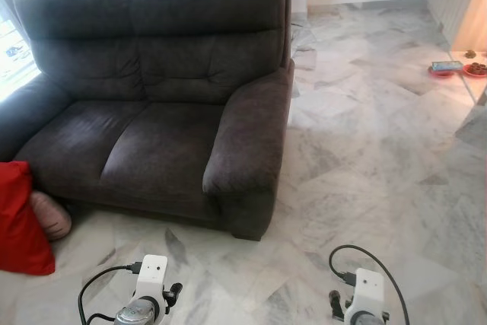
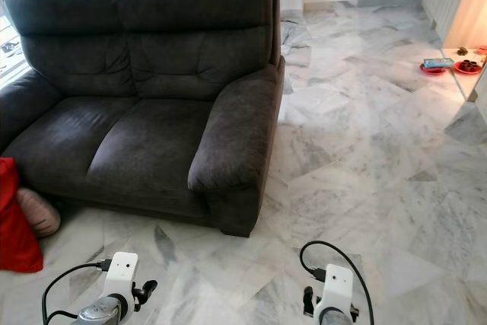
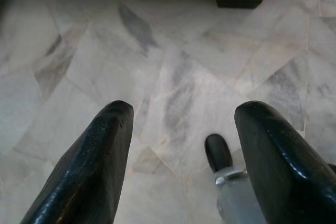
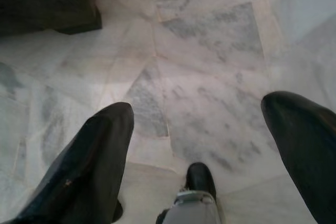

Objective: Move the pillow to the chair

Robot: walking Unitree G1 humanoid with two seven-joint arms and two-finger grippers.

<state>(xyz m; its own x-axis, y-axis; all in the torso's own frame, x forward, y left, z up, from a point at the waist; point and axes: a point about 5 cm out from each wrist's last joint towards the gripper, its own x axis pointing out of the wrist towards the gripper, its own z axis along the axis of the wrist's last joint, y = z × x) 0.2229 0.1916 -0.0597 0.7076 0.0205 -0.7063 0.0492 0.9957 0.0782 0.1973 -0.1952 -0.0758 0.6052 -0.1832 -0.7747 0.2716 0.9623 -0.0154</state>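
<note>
A red pillow [image 1: 19, 218] stands on the floor at the far left, against the front corner of a dark grey two-seat sofa [image 1: 152, 135]. A pinkish striped cushion [image 1: 52, 215] lies on the floor beside it, partly tucked under the sofa's front. The sofa's seats are bare. My left arm [image 1: 148, 294] and right arm [image 1: 361, 298] hang low at the bottom of the head views, well short of the pillow. In the left wrist view the left gripper [image 3: 184, 114] is open over marble floor. The right gripper [image 4: 202, 111] is open too, holding nothing.
Grey-veined marble floor [image 1: 365, 157] stretches to the right of the sofa. Red dishes and a blue item [image 1: 445, 68] sit on the floor at the far right beside a wall edge. A bright window [image 1: 11, 43] lies behind the sofa's left end.
</note>
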